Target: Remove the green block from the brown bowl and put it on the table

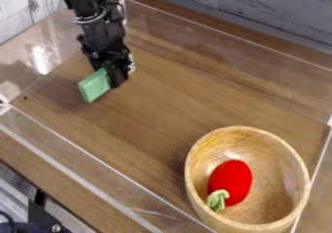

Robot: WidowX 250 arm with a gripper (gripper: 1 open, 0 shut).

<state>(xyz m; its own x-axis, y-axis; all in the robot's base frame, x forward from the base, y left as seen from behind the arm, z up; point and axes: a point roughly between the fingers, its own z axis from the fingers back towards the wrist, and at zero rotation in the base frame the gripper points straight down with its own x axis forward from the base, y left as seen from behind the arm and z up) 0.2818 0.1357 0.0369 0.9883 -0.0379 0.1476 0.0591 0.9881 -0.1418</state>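
The mint-green block [93,84] is at the left of the table [195,91], far from the brown bowl [247,182]. My black gripper [115,77] comes down from the upper left and is shut on the green block's right end. The block is tilted; I cannot tell whether it touches the wood. The bowl stands at the lower right and holds a round red toy fruit [230,180] with a small green stem.
Low clear plastic walls [91,164] run along the table's edges, one close to the block on the left. A grey wall stands behind the table.
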